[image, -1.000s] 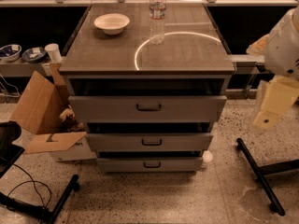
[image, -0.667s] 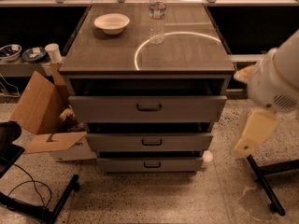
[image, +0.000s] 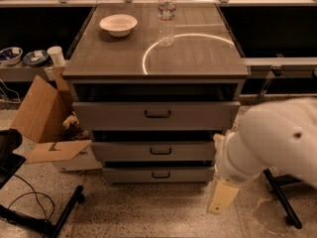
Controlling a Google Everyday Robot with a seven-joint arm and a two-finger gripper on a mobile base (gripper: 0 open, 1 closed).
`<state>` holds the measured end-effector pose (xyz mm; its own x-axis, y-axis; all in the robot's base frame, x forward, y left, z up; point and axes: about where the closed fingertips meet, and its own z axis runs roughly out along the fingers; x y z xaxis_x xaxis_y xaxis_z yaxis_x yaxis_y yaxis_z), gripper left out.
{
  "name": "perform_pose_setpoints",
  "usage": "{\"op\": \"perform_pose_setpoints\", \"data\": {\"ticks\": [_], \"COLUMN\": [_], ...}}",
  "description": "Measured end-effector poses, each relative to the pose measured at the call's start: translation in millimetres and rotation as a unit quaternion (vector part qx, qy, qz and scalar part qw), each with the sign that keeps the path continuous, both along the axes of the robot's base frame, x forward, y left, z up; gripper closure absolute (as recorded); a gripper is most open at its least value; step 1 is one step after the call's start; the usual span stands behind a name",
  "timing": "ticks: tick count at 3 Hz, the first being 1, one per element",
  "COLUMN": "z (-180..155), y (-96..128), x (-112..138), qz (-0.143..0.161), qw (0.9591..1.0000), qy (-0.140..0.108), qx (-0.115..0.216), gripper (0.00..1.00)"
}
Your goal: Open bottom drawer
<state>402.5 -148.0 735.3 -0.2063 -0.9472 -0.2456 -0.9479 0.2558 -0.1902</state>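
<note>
Gripper [image: 221,202] hangs low in the camera view, at the cabinet's [image: 158,68] lower right corner, just above the floor, on the end of the white arm [image: 277,143]. It is open; it holds nothing that we can make out.

Bottom drawer [image: 124,175]: lowest of the three grey fronts, just above the floor. It looks shut or nearly so, with no tray showing. Its dark bar handle [image: 160,175] sits mid-front.

Key relation: from the gripper, the handle lies at about 10 o'clock, near but not touching, with the drawer's right edge between them. The handle's long axis runs 9 to 3, parallel to the drawer front. Only one arm, so no choice of side.

Judgement: approach phase, nothing of the opening done yet. Next move calls for travel toward 10 o'clock, a grasp across the bar, then a pull toward 6 o'clock.

Risk: catching the middle drawer's handle [image: 160,151], directly at 12 o'clock from the target.
</note>
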Motion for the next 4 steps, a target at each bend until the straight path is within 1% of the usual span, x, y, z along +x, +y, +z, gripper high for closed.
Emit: {"op": "perform_pose_setpoints", "data": {"ticks": [1,2,3,4], "z": [-82.7,-94.6,-130.9,-210.2], "y": [1.3,1.5,24.5,46.6], "x": [7.7,12.1,14.2,25.5], "qz": [0.003,-0.001,0.030,0.037], "qw": [0.9989,0.9983,0.9977,0.9969], "qy": [0.032,0.038,0.056,0.069], "qx": [-0.033,-0.044,-0.025,-0.003], "gripper": [0.00,0.00,0.00,0.00]}}
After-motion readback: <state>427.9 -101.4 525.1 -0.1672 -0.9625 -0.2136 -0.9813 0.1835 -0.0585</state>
